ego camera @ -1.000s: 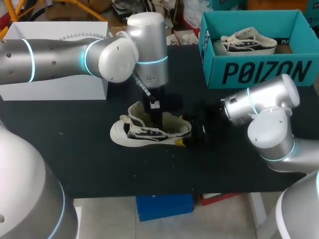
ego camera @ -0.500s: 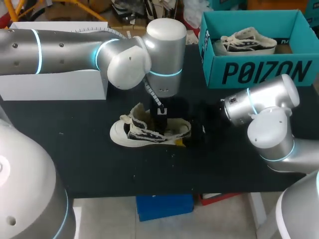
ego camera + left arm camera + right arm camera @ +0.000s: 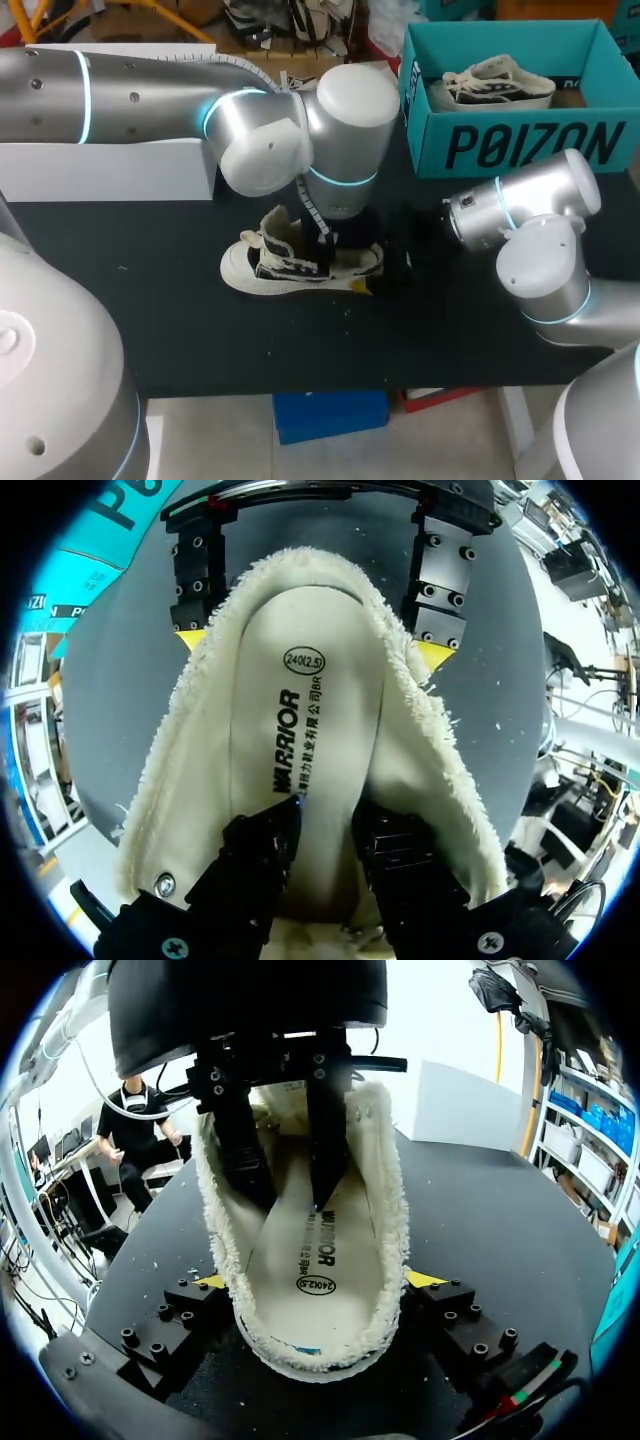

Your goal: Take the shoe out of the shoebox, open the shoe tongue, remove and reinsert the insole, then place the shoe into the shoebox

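A cream and black shoe (image 3: pixel 290 268) lies on its sole on the black table, toe to the left. Its fleece-lined opening (image 3: pixel 420 730) fills the left wrist view. My left gripper (image 3: pixel 328 830) reaches down into the shoe, its black fingers (image 3: pixel 262 848) part open over the white insole (image 3: pixel 300 710), which narrows between them. From the right wrist view the same fingers (image 3: pixel 325 1150) stand in the opening. My right gripper (image 3: pixel 318 1285) holds the shoe's heel, with a yellow tip (image 3: pixel 425 1278) on each side. The teal shoebox (image 3: pixel 520 140) stands at the back right.
A second shoe (image 3: pixel 495 85) lies inside the shoebox. A white box (image 3: pixel 110 170) stands at the back left, partly behind my left arm (image 3: pixel 260 130). Bare black table shows in front of the shoe.
My left arm's wrist has swung to the right over the shoe while its fingers stayed inside. The shoe and the right arm have not moved.
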You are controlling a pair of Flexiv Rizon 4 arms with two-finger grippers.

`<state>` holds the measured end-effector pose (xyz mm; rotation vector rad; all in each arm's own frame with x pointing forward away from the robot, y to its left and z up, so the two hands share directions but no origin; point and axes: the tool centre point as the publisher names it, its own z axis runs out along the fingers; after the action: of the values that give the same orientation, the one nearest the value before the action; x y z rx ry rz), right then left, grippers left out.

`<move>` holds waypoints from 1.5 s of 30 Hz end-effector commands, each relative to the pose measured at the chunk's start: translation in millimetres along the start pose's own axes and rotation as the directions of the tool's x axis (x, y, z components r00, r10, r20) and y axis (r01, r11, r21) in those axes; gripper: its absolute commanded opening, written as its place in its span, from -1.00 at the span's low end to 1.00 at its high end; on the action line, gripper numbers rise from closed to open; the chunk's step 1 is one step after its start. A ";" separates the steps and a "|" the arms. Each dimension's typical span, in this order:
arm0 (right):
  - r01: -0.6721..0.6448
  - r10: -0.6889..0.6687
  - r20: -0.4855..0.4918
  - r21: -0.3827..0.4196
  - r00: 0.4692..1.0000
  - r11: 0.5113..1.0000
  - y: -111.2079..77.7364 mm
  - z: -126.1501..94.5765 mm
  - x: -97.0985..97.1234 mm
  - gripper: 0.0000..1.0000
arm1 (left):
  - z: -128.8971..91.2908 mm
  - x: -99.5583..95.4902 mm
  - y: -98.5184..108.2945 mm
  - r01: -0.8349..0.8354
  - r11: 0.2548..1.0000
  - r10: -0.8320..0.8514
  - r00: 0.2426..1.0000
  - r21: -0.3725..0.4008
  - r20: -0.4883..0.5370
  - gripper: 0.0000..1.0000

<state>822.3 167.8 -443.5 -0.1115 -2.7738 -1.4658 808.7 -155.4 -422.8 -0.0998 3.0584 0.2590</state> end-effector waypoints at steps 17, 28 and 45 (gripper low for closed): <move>-0.002 0.002 0.002 0.001 1.000 1.000 -3.5 0.5 -0.3 -1.00 | 43.8 -32.3 9.5 0.070 0.997 -0.056 0.930 -0.027 0.364 -0.28; -0.002 0.002 0.002 0.001 1.000 1.000 -3.5 0.5 -0.3 -1.00 | 39.0 -57.9 7.4 0.058 0.998 -0.065 0.912 0.031 0.405 -0.41; -0.002 0.002 0.002 0.001 1.000 1.000 -3.5 0.5 -0.3 -1.00 | 36.6 -58.6 -4.4 -0.011 0.995 -0.028 0.924 0.100 0.381 -1.00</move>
<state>827.2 166.1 -443.2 -0.1201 -2.7767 -1.4676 835.7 -155.4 -419.0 -0.0545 2.6625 0.1193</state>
